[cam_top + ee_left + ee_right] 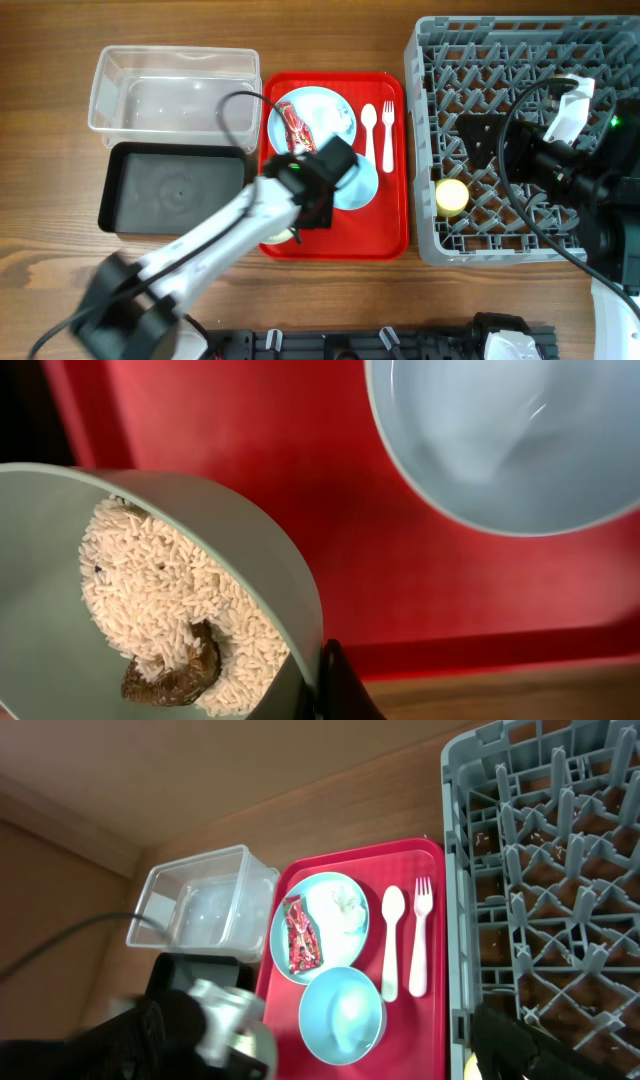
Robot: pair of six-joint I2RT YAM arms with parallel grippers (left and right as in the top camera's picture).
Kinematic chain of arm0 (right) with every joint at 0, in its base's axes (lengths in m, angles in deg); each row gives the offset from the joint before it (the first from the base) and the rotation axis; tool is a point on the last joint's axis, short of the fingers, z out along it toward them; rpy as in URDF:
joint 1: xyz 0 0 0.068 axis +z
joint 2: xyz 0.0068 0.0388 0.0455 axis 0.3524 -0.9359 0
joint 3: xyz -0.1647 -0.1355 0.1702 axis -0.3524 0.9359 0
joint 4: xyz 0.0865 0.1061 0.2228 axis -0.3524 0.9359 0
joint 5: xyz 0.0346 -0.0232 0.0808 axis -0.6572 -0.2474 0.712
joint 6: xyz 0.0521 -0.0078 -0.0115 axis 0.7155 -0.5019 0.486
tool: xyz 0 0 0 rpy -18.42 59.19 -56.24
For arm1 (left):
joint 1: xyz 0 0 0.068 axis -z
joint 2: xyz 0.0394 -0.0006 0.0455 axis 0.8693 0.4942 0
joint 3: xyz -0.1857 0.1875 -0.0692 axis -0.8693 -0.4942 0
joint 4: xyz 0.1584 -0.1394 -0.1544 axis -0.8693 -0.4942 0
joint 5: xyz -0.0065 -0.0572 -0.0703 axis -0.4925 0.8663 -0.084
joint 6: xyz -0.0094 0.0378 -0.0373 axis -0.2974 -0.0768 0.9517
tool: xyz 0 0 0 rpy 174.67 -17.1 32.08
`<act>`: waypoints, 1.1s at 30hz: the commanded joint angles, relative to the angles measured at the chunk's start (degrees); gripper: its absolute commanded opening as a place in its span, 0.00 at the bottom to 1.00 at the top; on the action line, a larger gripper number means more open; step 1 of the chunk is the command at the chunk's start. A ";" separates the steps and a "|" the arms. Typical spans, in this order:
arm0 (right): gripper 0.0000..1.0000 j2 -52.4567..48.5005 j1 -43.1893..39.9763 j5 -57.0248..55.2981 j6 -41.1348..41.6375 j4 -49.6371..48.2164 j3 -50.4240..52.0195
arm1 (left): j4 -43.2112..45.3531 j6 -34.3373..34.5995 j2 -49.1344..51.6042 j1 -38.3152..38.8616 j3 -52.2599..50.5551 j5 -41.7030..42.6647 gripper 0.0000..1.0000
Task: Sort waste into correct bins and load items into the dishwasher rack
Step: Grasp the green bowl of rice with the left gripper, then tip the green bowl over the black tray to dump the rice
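Note:
My left gripper [298, 218] is shut on the rim of the pale green bowl [60, 660], which holds rice scraps [170, 610] and a brown lump; the bowl is at the red tray's front left corner [276, 238]. The light blue plate [325, 110] carries the red wrapper [296, 125] and the white napkin [345, 902]. The light blue bowl [360, 188] sits in front of it. The white spoon [368, 135] and fork [388, 135] lie on the tray's right side. The yellow cup [452, 196] stands in the grey rack [520, 60]. My right gripper [515, 140] is open and empty over the rack.
The clear tub [175, 95] and the black tray [170, 190] sit left of the red serving tray [385, 228]. The rack fills the right side. My left arm reaches in from the front left.

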 commanded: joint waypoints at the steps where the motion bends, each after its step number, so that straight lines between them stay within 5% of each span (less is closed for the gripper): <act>1: 0.99 -0.17 -0.17 -0.55 0.42 -0.15 -0.52 | -0.13 -1.73 -10.16 -8.17 1.64 7.67 0.04; 7: 0.99 -0.17 -0.17 -0.55 0.46 -0.37 -0.52 | -0.04 -10.86 -16.17 -28.85 1.64 26.40 0.04; 15: 0.99 -0.17 -0.17 -0.55 0.46 -0.35 -0.52 | -1.40 -24.20 -11.34 -52.57 -0.87 54.21 0.04; 25: 0.99 -0.17 -0.17 -0.55 0.46 -0.37 -0.52 | -1.14 -40.76 -1.42 -65.90 -8.61 75.56 0.04; 33: 0.99 -0.17 -0.17 -0.55 0.44 -0.39 -0.52 | -1.77 -42.82 2.40 -71.10 -10.51 82.86 0.04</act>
